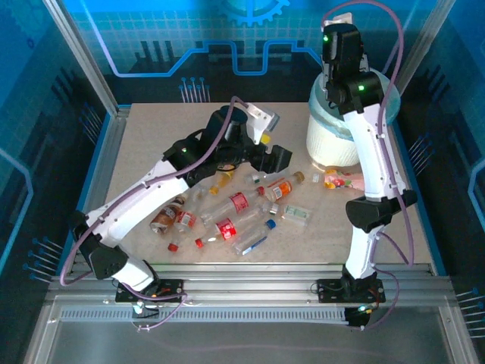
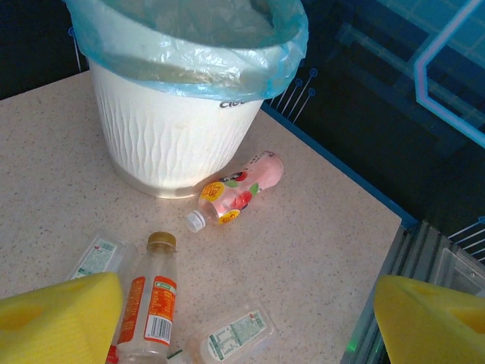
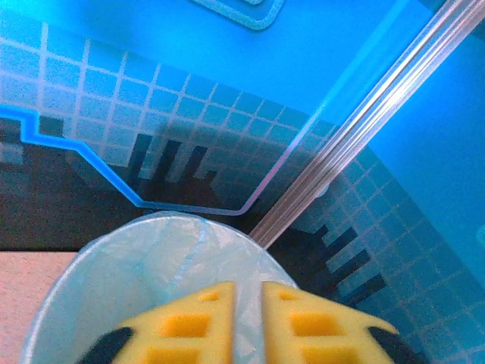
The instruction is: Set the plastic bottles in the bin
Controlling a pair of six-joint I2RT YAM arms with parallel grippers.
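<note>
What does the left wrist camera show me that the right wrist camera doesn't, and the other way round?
Left wrist: the open left gripper above the table, a pink bottle lying beside the bin, and an orange-labelled bottle nearer the camera. Right wrist: the right gripper, shut and empty, over the bag-lined mouth, with the blue wall behind. Both: the bin.

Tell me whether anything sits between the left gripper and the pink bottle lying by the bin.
Nothing visible does. In the left wrist view, bare tabletop runs from the open left gripper to the pink bottle beside the bin. The brown-capped bottle lies off to one side of that line.
</note>
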